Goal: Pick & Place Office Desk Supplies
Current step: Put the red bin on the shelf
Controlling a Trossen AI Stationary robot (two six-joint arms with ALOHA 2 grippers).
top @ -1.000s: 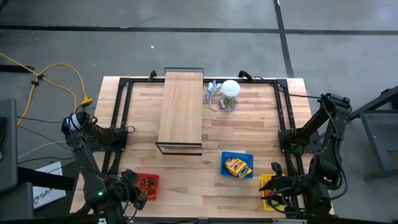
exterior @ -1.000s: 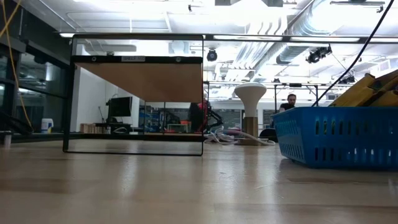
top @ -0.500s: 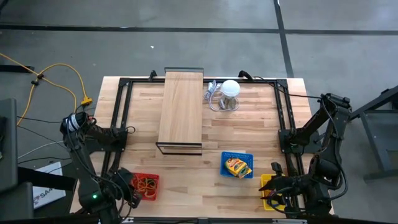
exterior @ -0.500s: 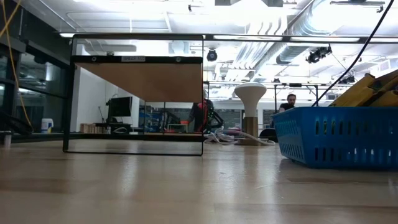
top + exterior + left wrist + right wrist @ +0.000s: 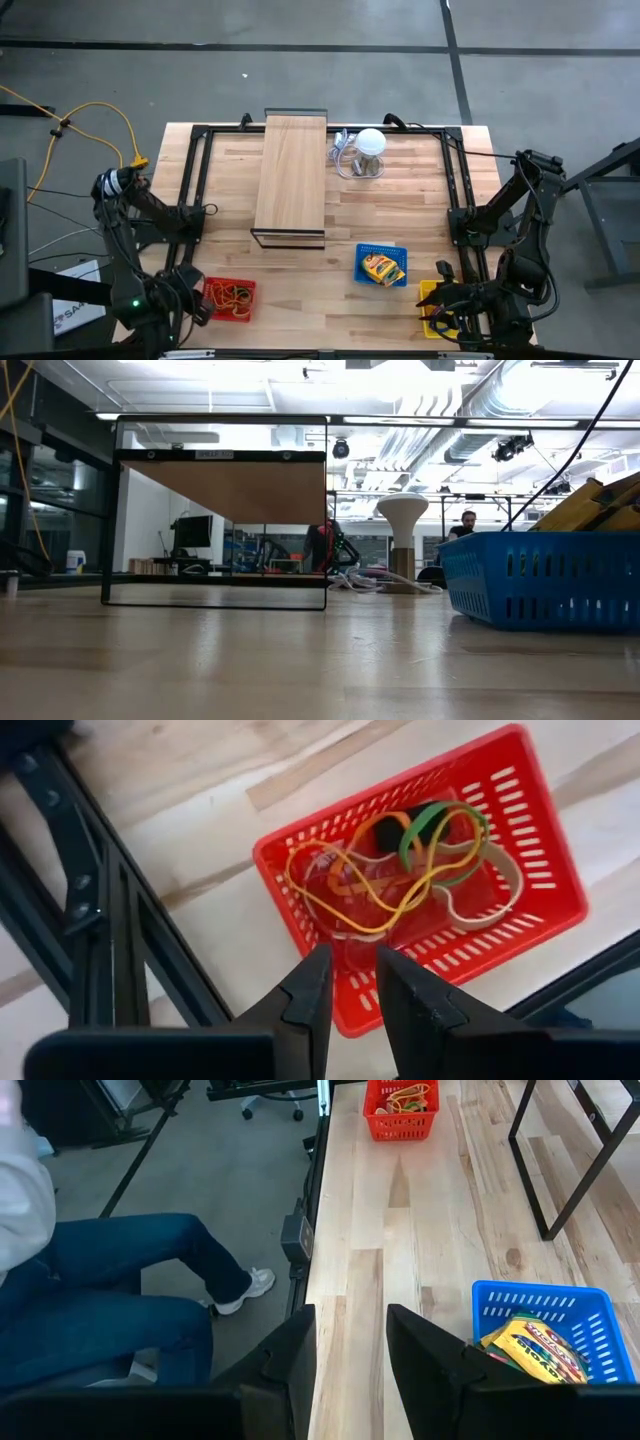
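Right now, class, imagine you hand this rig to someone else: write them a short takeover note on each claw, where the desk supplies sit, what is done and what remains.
Left claw: open, empty, above the near rim of the red basket.
Right claw: open, empty, parked at the table's front right edge over the yellow basket.
Supplies: rubber bands lie tangled in the red basket; yellow-orange packs in the blue basket.
Done: no loose supplies show on the table.
Left: the yellow basket's contents are hidden by the right arm, so check it first.
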